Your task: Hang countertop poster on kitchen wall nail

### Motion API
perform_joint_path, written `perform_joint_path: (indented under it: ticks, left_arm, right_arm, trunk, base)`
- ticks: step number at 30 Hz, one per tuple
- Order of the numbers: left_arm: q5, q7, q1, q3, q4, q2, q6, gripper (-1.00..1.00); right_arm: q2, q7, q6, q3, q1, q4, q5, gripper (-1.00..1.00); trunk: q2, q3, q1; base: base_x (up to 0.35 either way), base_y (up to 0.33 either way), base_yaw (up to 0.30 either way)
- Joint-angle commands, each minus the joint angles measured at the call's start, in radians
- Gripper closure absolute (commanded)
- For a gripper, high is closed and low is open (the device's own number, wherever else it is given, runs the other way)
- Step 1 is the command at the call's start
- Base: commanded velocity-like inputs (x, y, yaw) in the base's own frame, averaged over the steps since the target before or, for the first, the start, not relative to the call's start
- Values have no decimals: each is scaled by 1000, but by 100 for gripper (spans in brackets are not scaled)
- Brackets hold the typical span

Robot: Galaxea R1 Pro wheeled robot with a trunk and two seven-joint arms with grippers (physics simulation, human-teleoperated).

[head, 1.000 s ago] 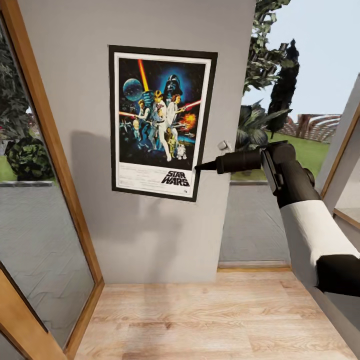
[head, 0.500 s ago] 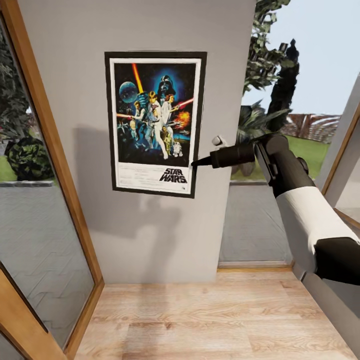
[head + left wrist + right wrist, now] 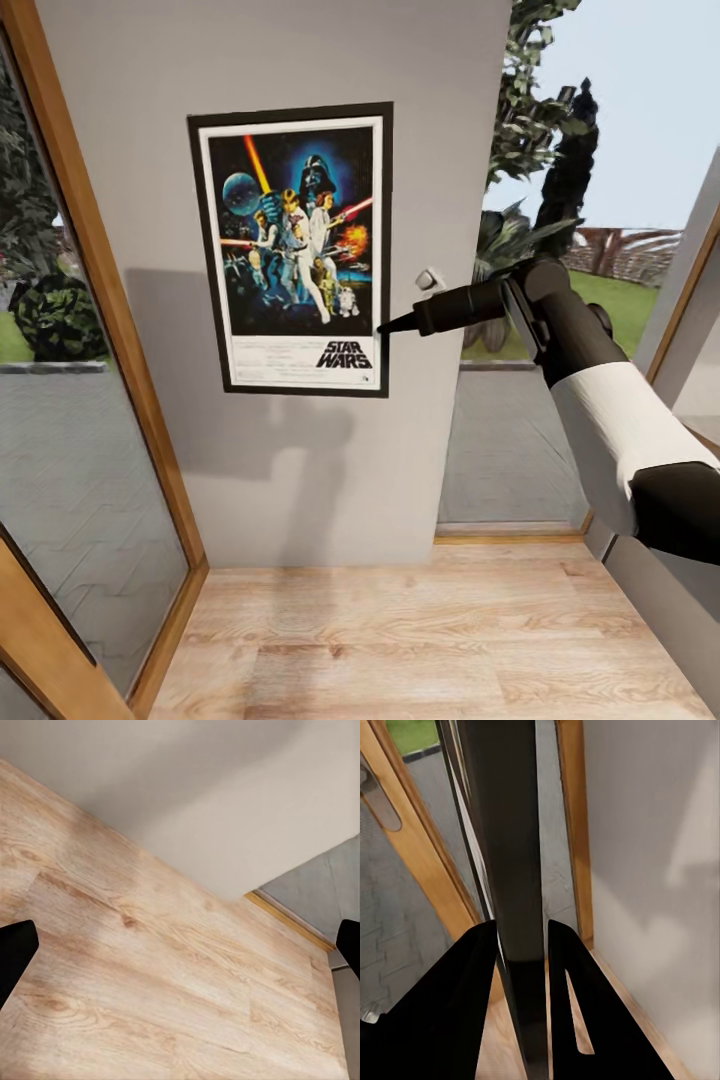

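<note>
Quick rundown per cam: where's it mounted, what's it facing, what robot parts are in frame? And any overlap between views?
Head view: on the robot's head, facing the grey wall; the right arm reaches to the poster, right gripper at its right edge.
Left wrist view: on the left arm, facing the wood floor and wall base; dark fingers at both frame edges.
Right wrist view: on the right arm, looking along the poster's edge, fingers either side of it.
Shared: wood floor and grey wall in all three; poster in head and right wrist views.

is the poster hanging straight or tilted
Nearly straight: the poster is held upright in front of the wall, its right edge clamped by the right end effector.
</note>
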Motion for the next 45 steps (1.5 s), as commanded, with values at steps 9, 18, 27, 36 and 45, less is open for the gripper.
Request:
perform_joint_path:
  ticks: [9, 18, 27, 36, 45]
  left_arm:
    - [-7, -3, -1, 8, 1, 0, -5, -100]
    - [-7, -3, -1, 8, 1, 0, -5, -100]
    - [-7, -3, -1, 8, 1, 0, -4, -100]
    - [-7, -3, -1, 8, 1, 2, -4, -100]
    - [-7, -3, -1, 8, 1, 1, -4, -100]
  right_arm:
    - [-3, 9, 8, -7, -1, 0, 6, 100]
    - [-3, 9, 8, -26, -1, 0, 6, 100]
    - [-3, 8, 8, -28, 0, -1, 6, 100]
    - [-3, 7, 8, -28, -1, -1, 6, 100]
    - [-3, 7, 8, -28, -1, -1, 6, 100]
  trunk:
    - [-2, -2, 1]
    - [-2, -2, 1]
    - [-2, -2, 1]
    - [-2, -2, 1]
    - [-2, -2, 1]
  base:
    - [0, 0, 0]
    - [2, 0, 0]
    - [73, 0, 0]
    - [209, 0, 0]
    - [328, 0, 0]
